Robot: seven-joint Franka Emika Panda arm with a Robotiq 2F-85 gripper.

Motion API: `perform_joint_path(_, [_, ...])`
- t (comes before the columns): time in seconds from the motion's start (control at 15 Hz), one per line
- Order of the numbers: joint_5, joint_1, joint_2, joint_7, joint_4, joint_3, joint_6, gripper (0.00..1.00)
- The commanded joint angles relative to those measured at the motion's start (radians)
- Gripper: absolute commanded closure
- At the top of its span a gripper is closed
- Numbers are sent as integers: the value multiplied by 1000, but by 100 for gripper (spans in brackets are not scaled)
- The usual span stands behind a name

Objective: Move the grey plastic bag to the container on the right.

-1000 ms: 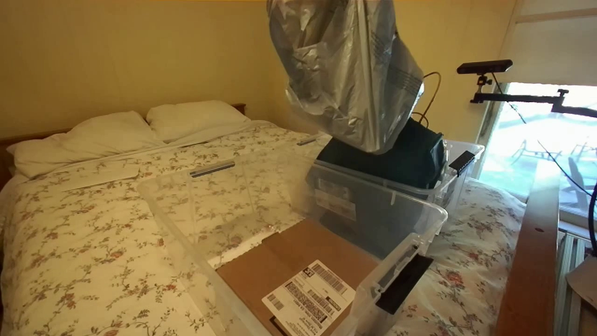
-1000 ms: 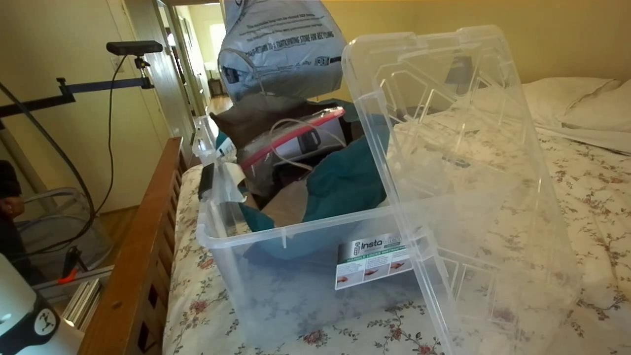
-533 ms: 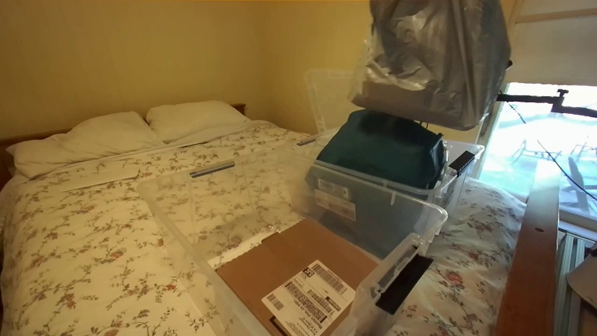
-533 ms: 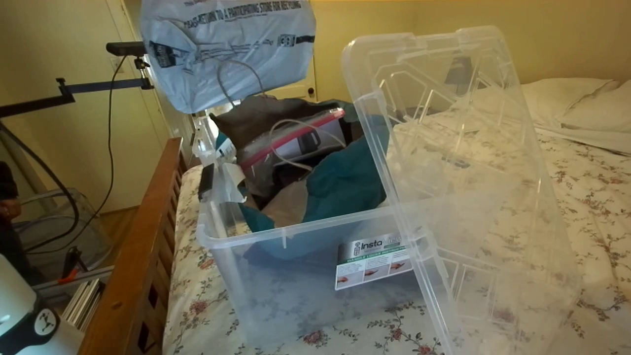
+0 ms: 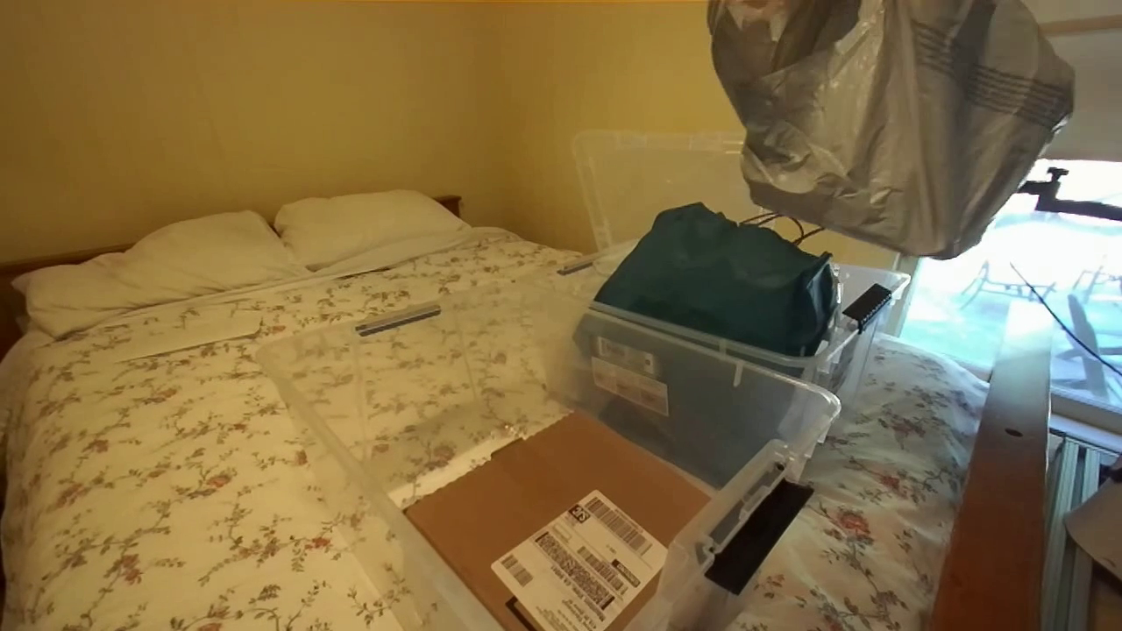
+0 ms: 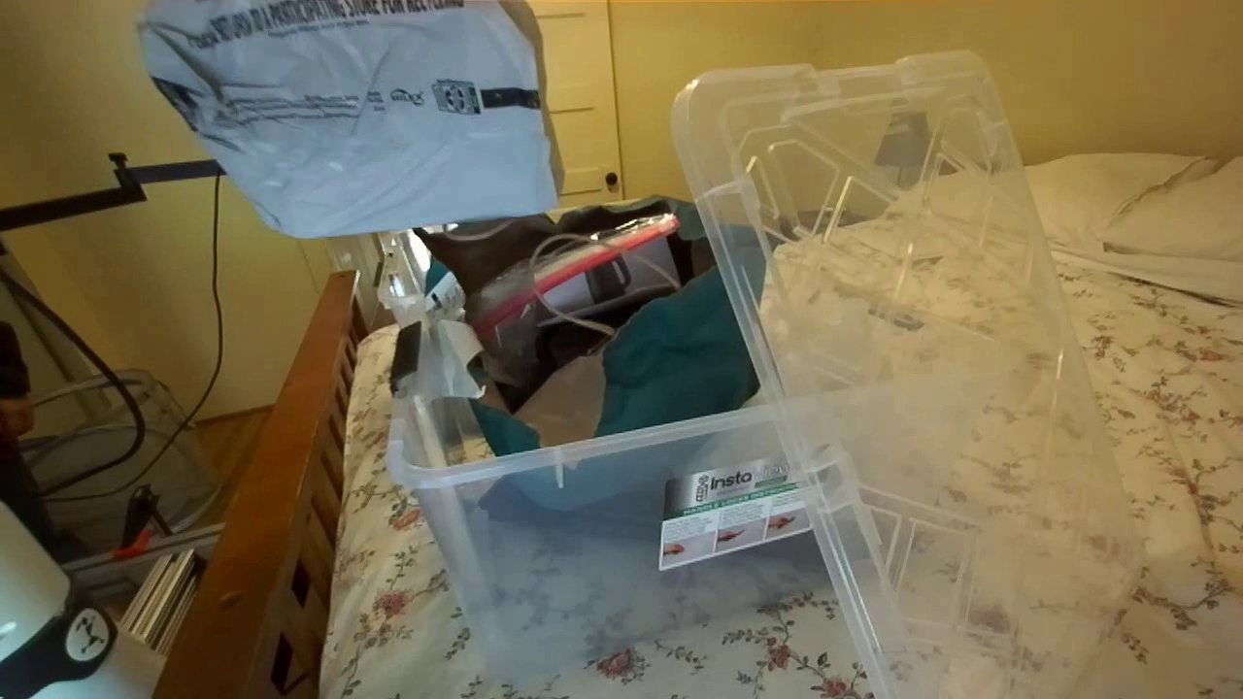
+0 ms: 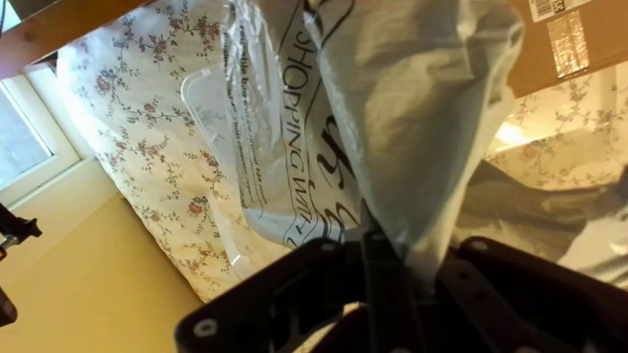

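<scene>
The grey plastic bag (image 5: 885, 131) hangs in the air in both exterior views, tilted, with a small orange patch at its top. It also shows in an exterior view, printed side out (image 6: 369, 126). The container, a clear bin (image 6: 583, 592) holding a teal bundle (image 5: 719, 280), stands on the bed below it. The bag hangs above the bin's bed-rail end, partly outside its edge. In the wrist view my gripper (image 7: 409, 250) is shut on the gathered top of the bag (image 7: 417, 98). The gripper is out of frame in both exterior views.
A clear lid (image 6: 845, 73) leans against the bin. A second clear bin (image 5: 329, 438) holds a cardboard box (image 5: 561, 473). A wooden bed rail (image 6: 282, 466) runs along the bed's edge. A black camera bracket (image 6: 68, 204) reaches in behind the bag.
The bag has moved toward the bed-rail side, rightward in one exterior view and leftward in another, turning and swinging. More of the teal bundle and the lid behind it shows.
</scene>
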Motion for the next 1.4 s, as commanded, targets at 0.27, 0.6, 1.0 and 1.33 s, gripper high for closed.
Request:
perform_joint_path(0.27, [-9, -21, 47, -76, -73, -54, 82, 100])
perform_joint_path(0.6, [-47, -237, 120, -122, -64, 23, 133, 100])
perform_joint_path(1.0, [-140, -259, 174, -143, -80, 33, 170, 100])
perform_joint_path(1.33, [-92, -268, 206, -139, -207, 75, 176, 100])
